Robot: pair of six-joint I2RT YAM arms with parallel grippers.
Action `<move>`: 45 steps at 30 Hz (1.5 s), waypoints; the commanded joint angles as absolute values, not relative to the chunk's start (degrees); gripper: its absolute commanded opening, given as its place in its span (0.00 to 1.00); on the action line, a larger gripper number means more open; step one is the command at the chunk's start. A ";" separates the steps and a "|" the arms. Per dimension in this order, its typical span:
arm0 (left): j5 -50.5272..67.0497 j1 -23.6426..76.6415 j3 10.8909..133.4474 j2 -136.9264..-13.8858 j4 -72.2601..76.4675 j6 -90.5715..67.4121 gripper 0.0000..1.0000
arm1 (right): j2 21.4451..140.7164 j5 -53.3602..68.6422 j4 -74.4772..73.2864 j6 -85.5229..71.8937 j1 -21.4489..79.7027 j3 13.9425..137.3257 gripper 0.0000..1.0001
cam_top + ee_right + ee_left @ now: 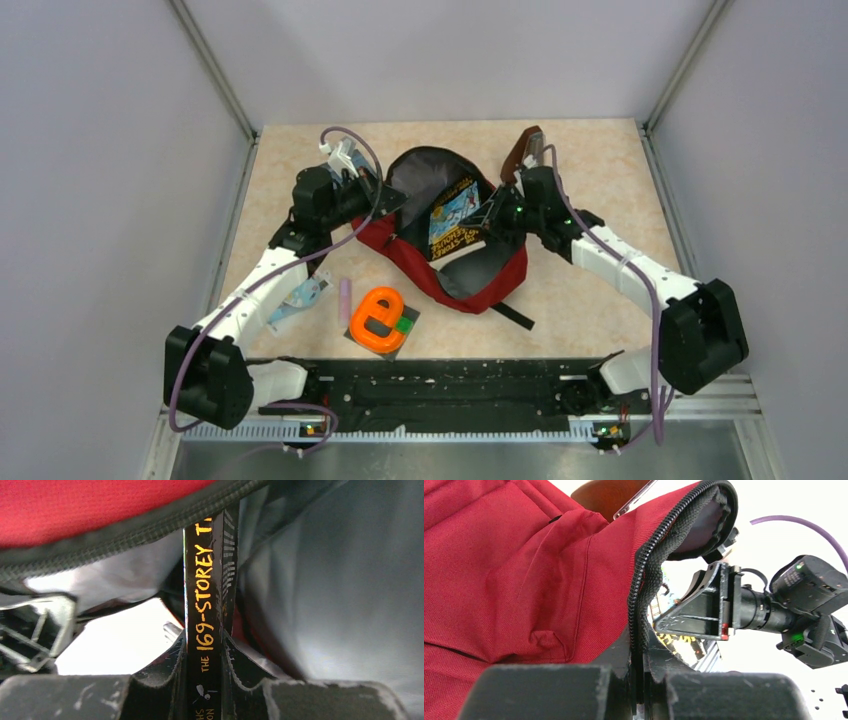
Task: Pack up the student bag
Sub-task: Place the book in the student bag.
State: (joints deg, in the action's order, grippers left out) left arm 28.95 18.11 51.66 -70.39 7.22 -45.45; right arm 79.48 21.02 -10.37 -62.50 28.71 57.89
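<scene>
The dark red student bag (480,282) lies open mid-table, its grey lining facing up. My left gripper (375,205) is shut on the bag's black zipper edge (640,610) at the left of the opening and holds it up. My right gripper (497,215) is shut on a black book (455,215), gripped by its spine, which reads "169-Storey" (205,605). The book stands partly inside the bag's mouth, between the zipper rim (125,530) and the grey lining (340,580). The right gripper (696,617) also shows in the left wrist view.
An orange tape dispenser (378,318) on a dark pad sits near the front, with a pink stick (344,298) and a light blue item (305,295) left of it. A brown object (522,150) stands behind the bag. Walls enclose the table.
</scene>
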 commanded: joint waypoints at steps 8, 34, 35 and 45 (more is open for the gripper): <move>30.55 18.28 54.19 -69.69 11.08 -45.89 0.00 | 90.30 13.22 -12.96 -46.67 28.39 58.23 0.00; 32.50 18.28 54.18 -70.78 10.80 -45.56 0.00 | 89.78 7.15 19.69 -75.73 28.44 54.45 0.00; 32.59 18.28 54.22 -70.90 10.83 -45.70 0.00 | 89.99 6.20 20.02 -74.84 28.44 54.45 0.00; 33.11 18.28 55.47 -73.12 11.43 -46.16 0.00 | 97.53 1.63 14.11 -65.34 31.46 57.89 0.02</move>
State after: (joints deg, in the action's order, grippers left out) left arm 31.14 18.11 52.10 -72.69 7.38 -45.56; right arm 94.65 6.50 12.49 -71.44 29.87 52.99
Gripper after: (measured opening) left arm 0.042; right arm 0.186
